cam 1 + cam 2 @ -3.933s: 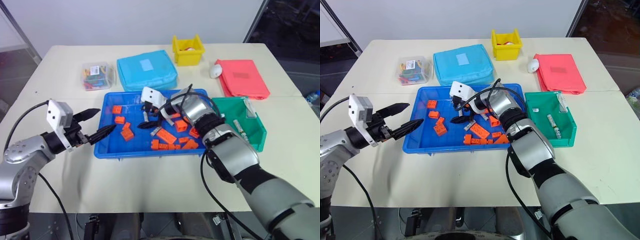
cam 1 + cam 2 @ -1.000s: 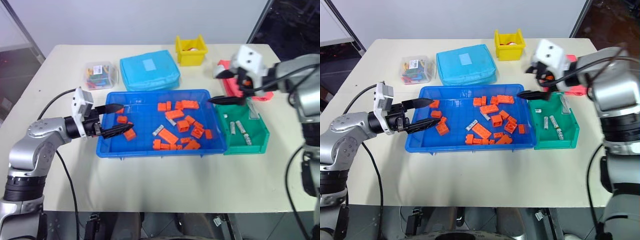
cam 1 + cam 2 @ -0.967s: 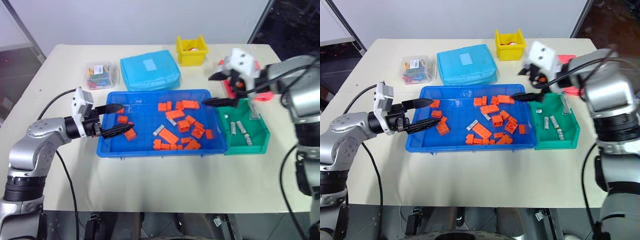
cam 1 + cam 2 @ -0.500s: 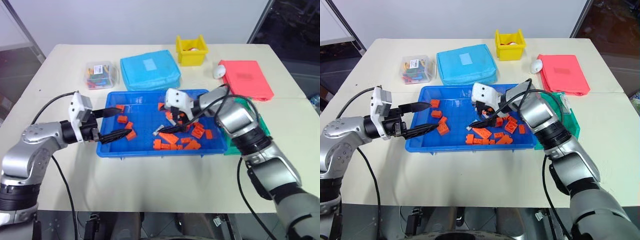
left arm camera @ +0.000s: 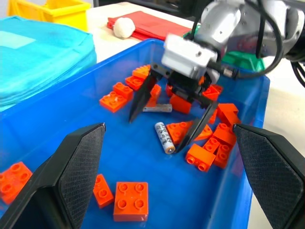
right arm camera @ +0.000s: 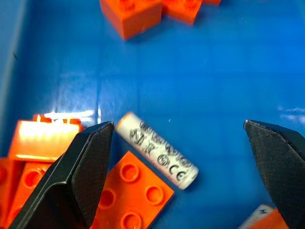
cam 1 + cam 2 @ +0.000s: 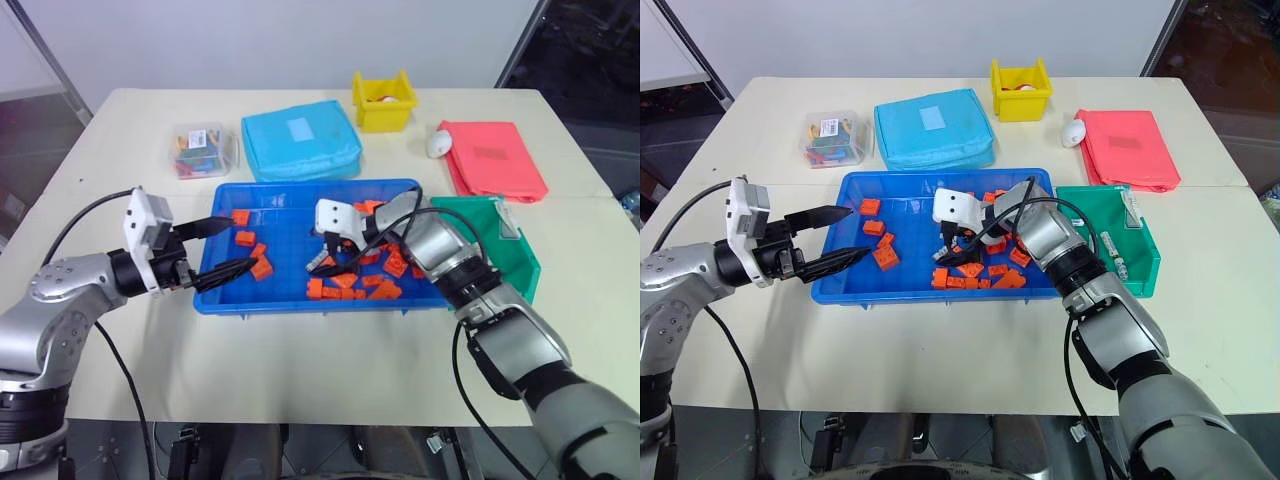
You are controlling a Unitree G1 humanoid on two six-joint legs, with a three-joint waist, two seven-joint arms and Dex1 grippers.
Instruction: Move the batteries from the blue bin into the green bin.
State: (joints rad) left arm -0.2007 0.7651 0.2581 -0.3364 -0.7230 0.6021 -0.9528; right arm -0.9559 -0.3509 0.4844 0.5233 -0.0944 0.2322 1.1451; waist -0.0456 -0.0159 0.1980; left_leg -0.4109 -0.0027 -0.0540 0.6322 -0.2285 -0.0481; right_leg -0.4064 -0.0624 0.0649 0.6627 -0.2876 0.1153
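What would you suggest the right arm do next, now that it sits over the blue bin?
Probably ease the right gripper a little lower and close. Its fingers stand wide open on either side of a battery lying flat on the floor of the blue bin, against an orange block. The green bin already holds some batteries.

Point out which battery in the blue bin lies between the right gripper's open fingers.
The white printed battery lying free on the blue bin's floor, beside a rectangular orange block; the other battery lies farther back among blocks.
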